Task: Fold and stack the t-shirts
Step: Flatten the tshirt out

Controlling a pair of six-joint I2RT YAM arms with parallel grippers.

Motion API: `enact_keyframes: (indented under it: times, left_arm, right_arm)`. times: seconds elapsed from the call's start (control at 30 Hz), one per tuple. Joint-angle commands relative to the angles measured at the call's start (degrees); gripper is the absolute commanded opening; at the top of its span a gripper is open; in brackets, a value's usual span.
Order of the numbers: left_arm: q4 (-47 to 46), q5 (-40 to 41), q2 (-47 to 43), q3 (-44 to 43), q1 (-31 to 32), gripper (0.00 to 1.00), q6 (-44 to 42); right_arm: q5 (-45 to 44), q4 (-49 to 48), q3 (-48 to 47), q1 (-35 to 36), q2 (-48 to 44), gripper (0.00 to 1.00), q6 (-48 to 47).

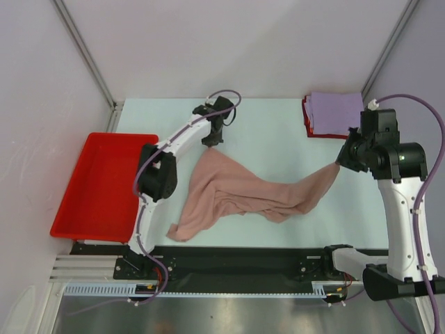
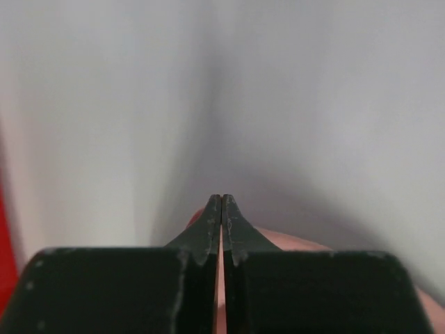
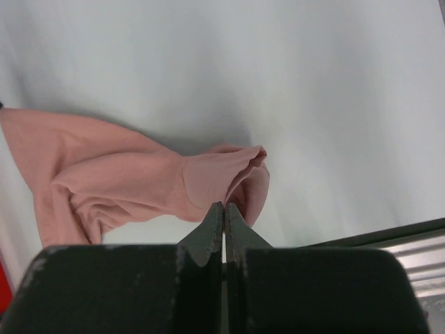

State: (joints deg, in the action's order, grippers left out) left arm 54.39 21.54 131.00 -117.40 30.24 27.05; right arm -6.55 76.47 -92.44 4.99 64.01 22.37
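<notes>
1. My left pincer (image 1: 212, 141) is fully closed, fingers pressed flat together, reaching out near the far edge of the table (image 1: 278, 132), left of its middle.
2. In my left wrist view, that pincer (image 2: 221, 202) has pink cloth (image 2: 292, 242) showing on either side of the tips and in the thin slit between the fingers. I take it that I have a pinch of the shirt's far end.
3. My right pincer (image 1: 340, 164) is also squeezed closed, and it grips a bunched edge of the dusty-pink t-shirt (image 1: 236, 188). It hangs above the right side of the table.
4. From my right wrist, the cloth (image 3: 125, 181) gathers into a small rolled fold right at the closed tips (image 3: 224, 207). From there it trails down and away over the pale table (image 3: 313, 83).
5. The dusty-pink t-shirt is unfolded and rumpled. It runs from my left pincer down across the middle of the table, with one corner lying close to the near edge. A stretched band of it rises rightward to my right pincer.
6. No print shows on the side of the shirt that faces up.
7. A folded lavender t-shirt (image 1: 335, 113) sits at the far right corner of the table. It lies on top of a folded red t-shirt (image 1: 306, 120), whose edge peeks out on the left.
8. A red tray (image 1: 104, 181) lies beside the left edge of the table, well apart from the shirts.
</notes>
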Motion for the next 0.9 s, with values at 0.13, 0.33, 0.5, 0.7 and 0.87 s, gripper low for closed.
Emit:
enact_keyframes:
  times: [0.13,0.33,0.5,0.7,0.87]
  left_arm:
    - [-2.27,7.64,-32.09,-2.83,-0.18,0.0,-6.39]
    - [-11.31,8.86,-50.36,0.32,-0.18,0.0,-10.07]
    - [-18.79,13.61,-60.06,2.18,-0.18,0.0,-16.05]
    - [-23.8,13.71,-68.49,-2.03,-0.18,0.0,-22.73]
    - [-26.96,9.76,-74.56,-0.29,-0.09,0.0,-24.5]
  right_arm:
    - [-0.65,-5.26,-16.44,-0.34,6.3,0.0,-4.34]
    - [-2.6,-9.33,-36.32,-4.46,16.56,0.0,-5.67]
    - [2.06,-18.26,-45.98,-6.66,18.71,0.0,-4.35]
    - [9.26,-38.83,-43.87,-6.66,10.62,0.0,-5.31]
    - [11.03,-50.0,-42.82,-6.66,0.26,0.0,-8.13]
